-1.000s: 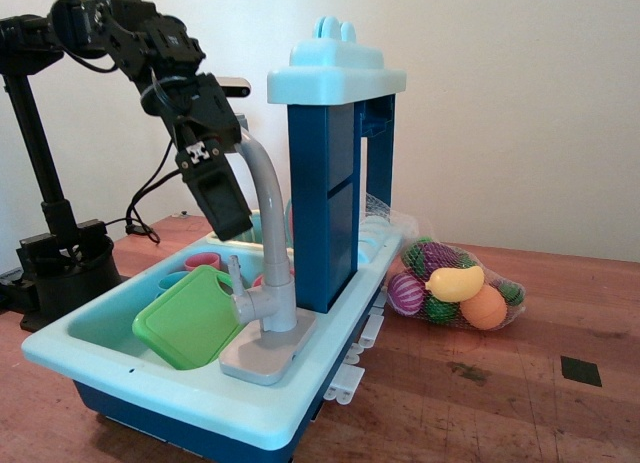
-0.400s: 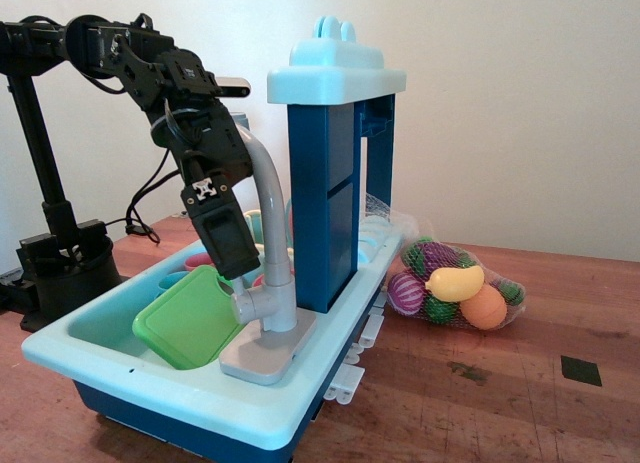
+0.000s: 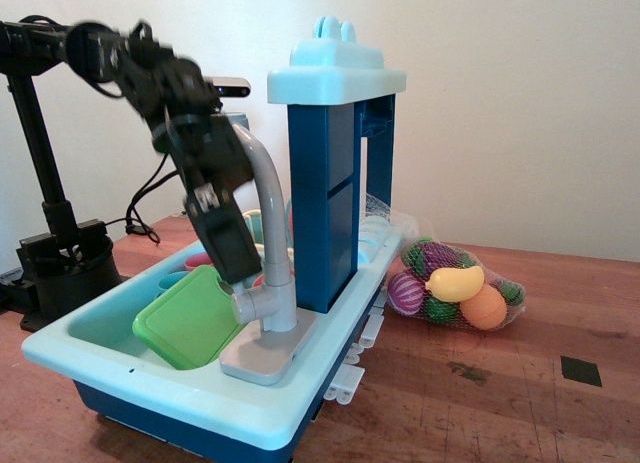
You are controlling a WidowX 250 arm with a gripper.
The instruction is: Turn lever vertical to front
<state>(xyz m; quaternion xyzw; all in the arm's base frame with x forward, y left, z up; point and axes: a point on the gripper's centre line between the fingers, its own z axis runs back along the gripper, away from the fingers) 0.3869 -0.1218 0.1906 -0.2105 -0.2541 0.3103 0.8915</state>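
my black claw [image 3: 238, 268] hung low over the light blue plastic toy sink [image 3: 150, 368], its tip right where the small grey lever sat beside the curved grey faucet spout [image 3: 262, 183], hiding it; i couldn't tell whether i was gripping. a green plastic cutting board [image 3: 188, 318] leaned in the basin. a mesh bag of toy fruit [image 3: 455, 285] lay on the wooden table [image 3: 520, 393].

The gripper [image 3: 236, 268] is motion-blurred, its jaw state unreadable. Directly behind its tip, the lever is hidden. Below it, the toy sink [image 3: 150, 378] runs off the bottom edge.
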